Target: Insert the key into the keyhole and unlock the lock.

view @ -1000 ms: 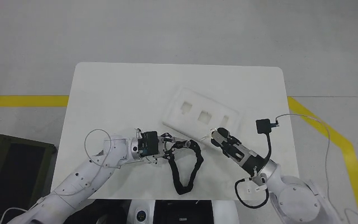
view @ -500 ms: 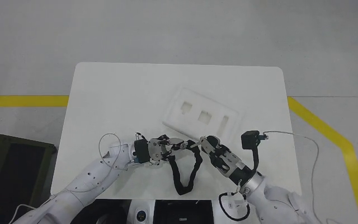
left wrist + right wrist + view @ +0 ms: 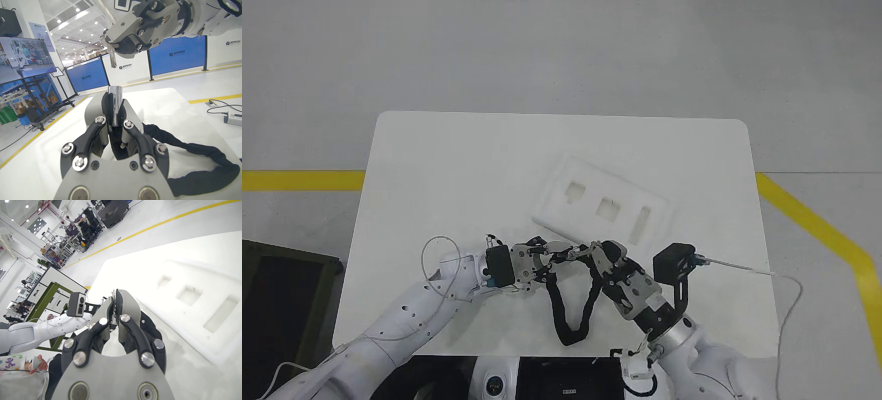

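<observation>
The left jaws are pinching the chrome barrel of the lock (image 3: 115,106), which is lying along them with its end poking out past their tips. Just beyond that end and not touching it, the key (image 3: 112,59) is hanging blade-first from the right jaws, which are pressing on its head. The lock's black sleeved cable (image 3: 189,149) is trailing behind the left jaws across the worktop (image 3: 442,170), and a white foam tray (image 3: 607,205) is lying beyond the right jaws.
</observation>
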### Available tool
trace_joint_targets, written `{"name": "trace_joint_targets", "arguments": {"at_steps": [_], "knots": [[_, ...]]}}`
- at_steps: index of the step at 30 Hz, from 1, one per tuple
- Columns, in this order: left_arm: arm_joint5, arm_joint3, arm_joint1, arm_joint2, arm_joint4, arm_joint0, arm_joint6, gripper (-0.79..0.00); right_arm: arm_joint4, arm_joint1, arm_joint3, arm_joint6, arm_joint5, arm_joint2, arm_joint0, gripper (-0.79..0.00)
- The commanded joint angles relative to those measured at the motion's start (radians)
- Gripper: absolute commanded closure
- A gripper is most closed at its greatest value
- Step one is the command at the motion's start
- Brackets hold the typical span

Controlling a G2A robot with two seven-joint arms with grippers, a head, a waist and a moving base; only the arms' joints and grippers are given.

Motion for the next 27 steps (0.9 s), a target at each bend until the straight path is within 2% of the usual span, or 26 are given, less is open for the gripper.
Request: {"name": "trace_joint_targets", "arguments": {"at_steps": [1, 13, 27], "knots": [[0.0, 0.0, 0.0, 0.0, 0.0, 0.0, 0.0, 0.0, -0.023, -0.004, 0.0, 0.003, 0.017, -0.022, 0.005, 0.0], [0.0, 0.0, 0.0, 0.0, 0.0, 0.0, 0.0, 0.0, -0.093, -0.021, 0.0, 0.006, 0.098, -0.061, 0.016, 0.0], [0.0, 0.0, 0.0, 0.0, 0.0, 0.0, 0.0, 0.0, -0.144, -0.035, 0.0, 0.026, 0.128, -0.076, 0.013, 0.0]]}}
